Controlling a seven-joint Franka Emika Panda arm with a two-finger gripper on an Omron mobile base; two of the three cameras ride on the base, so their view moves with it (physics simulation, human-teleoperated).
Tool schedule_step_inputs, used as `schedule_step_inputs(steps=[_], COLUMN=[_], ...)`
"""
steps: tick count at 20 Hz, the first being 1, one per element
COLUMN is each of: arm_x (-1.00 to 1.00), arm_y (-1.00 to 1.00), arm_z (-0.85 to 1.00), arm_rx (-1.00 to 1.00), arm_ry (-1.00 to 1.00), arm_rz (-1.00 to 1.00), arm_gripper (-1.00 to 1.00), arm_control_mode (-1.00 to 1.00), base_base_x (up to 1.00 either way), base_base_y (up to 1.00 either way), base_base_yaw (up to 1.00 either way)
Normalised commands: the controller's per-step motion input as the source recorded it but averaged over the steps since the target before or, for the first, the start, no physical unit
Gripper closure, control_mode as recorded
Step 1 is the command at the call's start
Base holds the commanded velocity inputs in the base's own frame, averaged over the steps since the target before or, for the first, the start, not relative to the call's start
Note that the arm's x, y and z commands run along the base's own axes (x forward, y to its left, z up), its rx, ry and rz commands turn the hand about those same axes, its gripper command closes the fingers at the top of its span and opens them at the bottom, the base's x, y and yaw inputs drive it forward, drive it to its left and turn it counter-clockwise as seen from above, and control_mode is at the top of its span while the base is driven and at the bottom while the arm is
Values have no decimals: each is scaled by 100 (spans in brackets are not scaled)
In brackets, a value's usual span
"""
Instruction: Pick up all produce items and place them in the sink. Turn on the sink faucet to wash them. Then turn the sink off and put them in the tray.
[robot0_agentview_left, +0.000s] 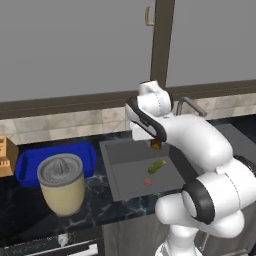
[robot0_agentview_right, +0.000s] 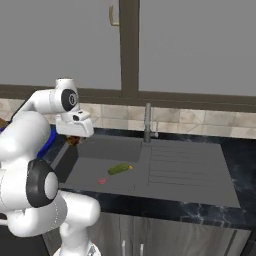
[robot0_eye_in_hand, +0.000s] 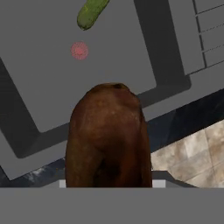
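Observation:
My gripper (robot0_agentview_left: 155, 142) hangs high over the front middle of the dark grey sink (robot0_agentview_left: 122, 172), shut on the stubby brown-orange produce item (robot0_agentview_left: 156, 145). In the hand view this brown item (robot0_eye_in_hand: 109, 135) rises large from the bottom and hides the fingertips. The slim green produce item (robot0_agentview_left: 157, 166) with a yellowish tip lies on the basin floor, apart from the gripper. The grey sink faucet (robot0_agentview_right: 148, 122) stands upright behind the basin. The blue tray (robot0_agentview_left: 30, 160) sits on the counter left of the sink.
A beige cup with a grey juicer top (robot0_agentview_left: 61, 184) stands in front of the tray. A small red spot (robot0_agentview_left: 148, 182) marks the basin floor. The ribbed drainboard (robot0_agentview_right: 185, 167) lies right of the basin. A window with a brown frame is above.

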Motion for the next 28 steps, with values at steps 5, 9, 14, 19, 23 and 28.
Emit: schedule_step_inputs(steps=[5, 9, 14, 19, 23, 28], arm_x=[5, 8, 4, 5, 3, 10], arm_y=[6, 14, 42, 66, 51, 39], arm_z=[0, 10, 7, 7, 19, 12], arm_rx=[0, 0, 3, 5, 16, 17], arm_ry=[2, 3, 0, 4, 1, 0], arm_rz=[0, 10, 30, 27, 19, 17], arm_gripper=[100, 100, 100, 100, 100, 100], arm_control_mode=[-100, -100, -100, -100, -100, -100], base_base_x=[32, 0, 0, 0, 0, 0], base_base_y=[35, 0, 0, 0, 0, 0], base_base_yaw=[0, 0, 0, 0, 0, 0])
